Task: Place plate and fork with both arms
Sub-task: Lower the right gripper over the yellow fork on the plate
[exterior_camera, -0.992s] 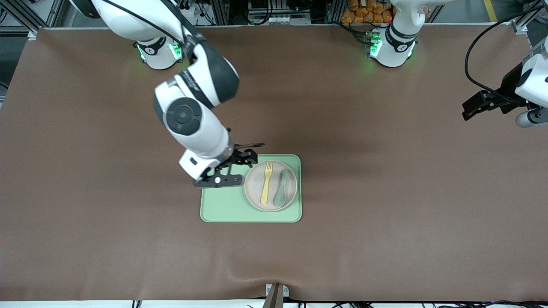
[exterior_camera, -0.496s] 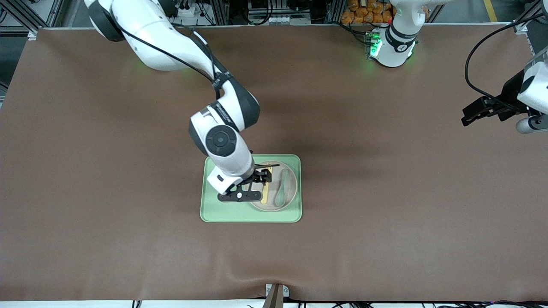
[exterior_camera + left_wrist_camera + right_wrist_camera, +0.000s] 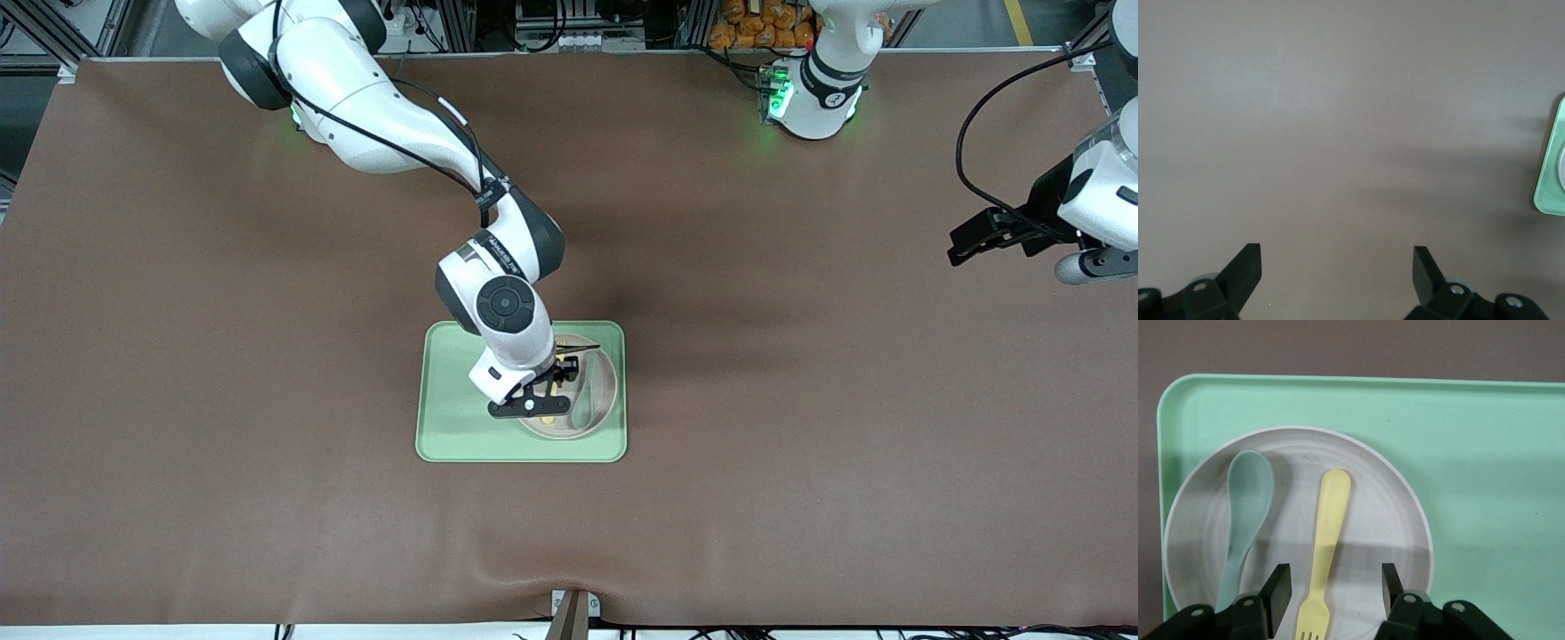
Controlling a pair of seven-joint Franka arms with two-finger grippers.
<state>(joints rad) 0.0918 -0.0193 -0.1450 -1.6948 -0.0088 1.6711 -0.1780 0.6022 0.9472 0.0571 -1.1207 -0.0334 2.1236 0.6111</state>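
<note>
The speckled beige plate (image 3: 1371, 513) lies on the light-green tray (image 3: 1471, 453), toward the tray's left-arm end. The pale yellow fork (image 3: 1328, 533) lies in the plate beside a muted green spoon (image 3: 1245, 507). My right gripper (image 3: 1333, 577) is open low over the plate, its fingers either side of the fork just above the tines, not touching it. In the front view the right gripper (image 3: 556, 384) covers most of the fork; the plate's rim (image 3: 606, 378) shows. My left gripper (image 3: 965, 244) is open and empty, and waits in the air at the left arm's end of the table.
The tray (image 3: 444, 427) sits mid-table on the brown mat; its bare half is toward the right arm's end. The tray's corner shows in the left wrist view (image 3: 1555, 167), with bare mat under the left gripper (image 3: 1335, 257).
My right arm has swung from the tray's edge to over the plate and come down around the fork. The left gripper has shifted slightly.
</note>
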